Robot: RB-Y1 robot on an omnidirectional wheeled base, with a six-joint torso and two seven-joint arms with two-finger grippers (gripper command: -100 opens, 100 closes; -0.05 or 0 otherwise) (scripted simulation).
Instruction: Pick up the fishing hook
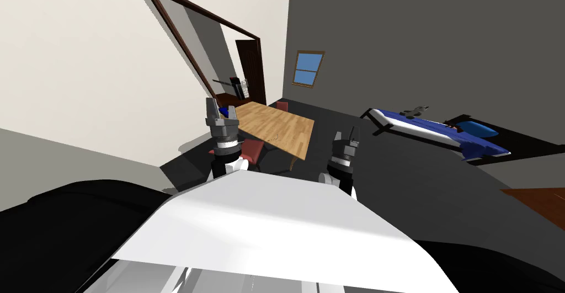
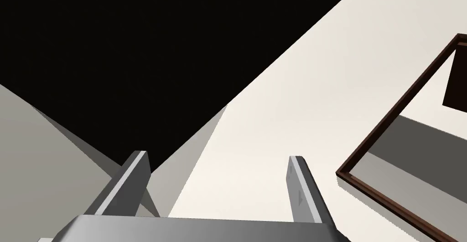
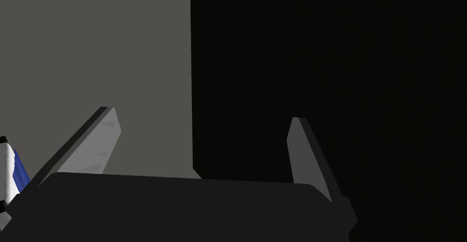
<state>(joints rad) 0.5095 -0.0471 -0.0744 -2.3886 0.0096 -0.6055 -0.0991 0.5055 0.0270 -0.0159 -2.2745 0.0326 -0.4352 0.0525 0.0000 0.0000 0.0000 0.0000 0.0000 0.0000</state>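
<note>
Wood-topped table (image 1: 284, 120) stands across the room, robot not yet within reach of it.
Tiny pale mark by table's near edge, likely the fishing hook (image 1: 273, 137); too small to be sure. Arms held up ahead of chest: left claw (image 1: 221, 109) and right claw (image 1: 346, 134), fingers apart, holding nothing. Reads as a carry posture for the approach. Note a red chair (image 1: 252, 150) between robot and table.

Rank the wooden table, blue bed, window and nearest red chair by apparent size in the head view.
1. The blue bed and wooden table look about alike, so I won't rank them against each other.
2. window
3. nearest red chair
</note>
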